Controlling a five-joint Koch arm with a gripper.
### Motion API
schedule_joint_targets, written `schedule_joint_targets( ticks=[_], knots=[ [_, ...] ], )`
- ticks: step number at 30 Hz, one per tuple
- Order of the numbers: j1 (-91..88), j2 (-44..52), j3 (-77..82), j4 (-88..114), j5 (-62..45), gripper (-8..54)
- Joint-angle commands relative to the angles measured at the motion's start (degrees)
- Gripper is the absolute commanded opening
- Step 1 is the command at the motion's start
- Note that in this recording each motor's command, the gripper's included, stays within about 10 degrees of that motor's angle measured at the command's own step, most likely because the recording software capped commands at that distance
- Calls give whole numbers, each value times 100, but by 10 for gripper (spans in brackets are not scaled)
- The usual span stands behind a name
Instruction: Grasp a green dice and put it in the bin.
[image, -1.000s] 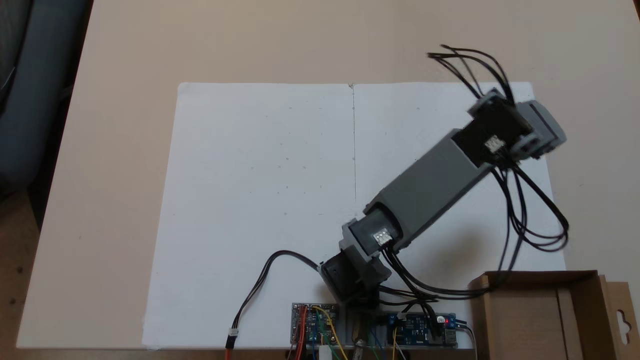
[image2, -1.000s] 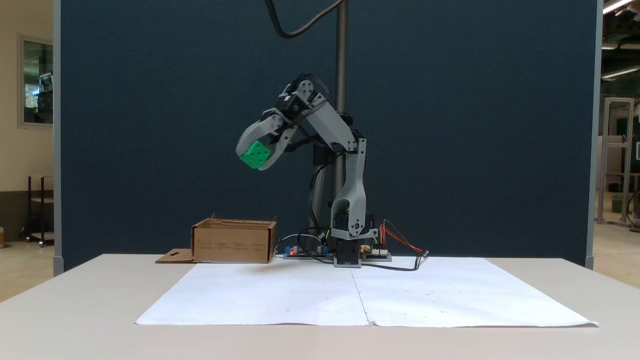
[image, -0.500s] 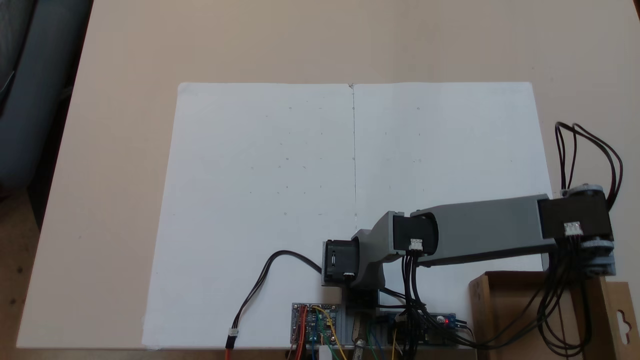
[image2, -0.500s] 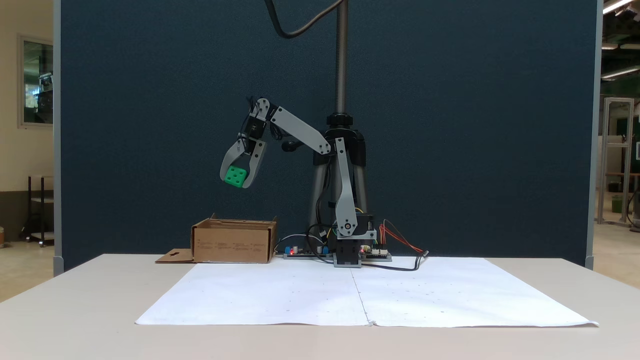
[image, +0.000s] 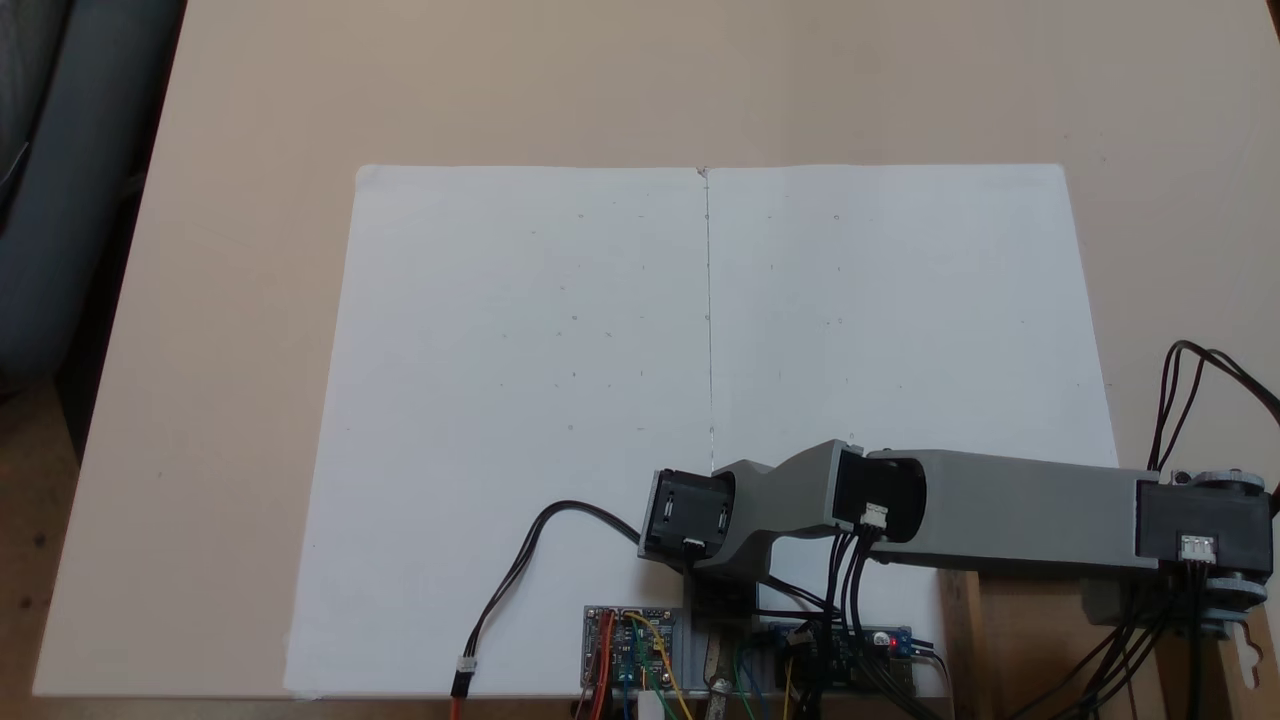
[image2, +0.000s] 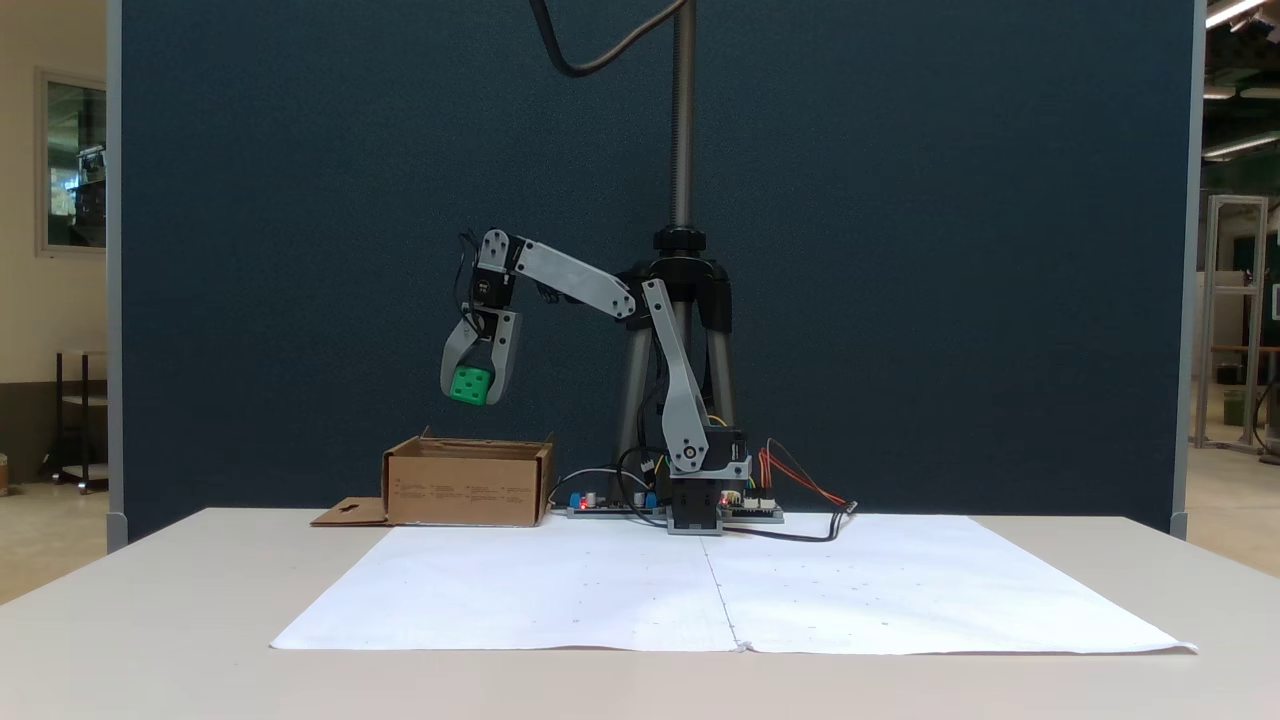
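The grey plastic gripper (image2: 470, 385) hangs jaws-down, clamped around the green dice (image2: 470, 386), a glossy rounded cube with dark recessed pips. It is held in the air above the bin (image2: 467, 487), a low brown cardboard box on the table (image2: 150, 620) whose faint side print is too small to read.

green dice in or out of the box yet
Out: the small bright green plastic dice hangs in the grey claw, above the open brown cardboard box.

beige table (image: 250, 300) carrying two white paper sheets (image: 530, 330) butted along a centre seam; circuit boards (image: 628, 645) with coloured wires at the near edge in the top-down fixed view; dark blue partition (image2: 950, 250) behind; tripod pole (image2: 683, 110) with a black cable looping off it
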Motion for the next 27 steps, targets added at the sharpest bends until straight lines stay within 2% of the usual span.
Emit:
schedule_joint_targets(
  ticks=[1, 5, 9, 13, 14, 20, 27],
  knots=[
    [9, 53, 105, 545, -536, 299],
    [-44, 35, 325, 571, -448, 439],
    [-149, 35, 343, 571, -237, 437],
    [-624, 176, 158, 378, 659, 437],
    [-967, 387, -53, 369, 1090, 432],
    [-2988, 1028, -299, -62, 2101, 427],
    [-5133, 1538, 185, -1923, 2188, 428]
  ],
)
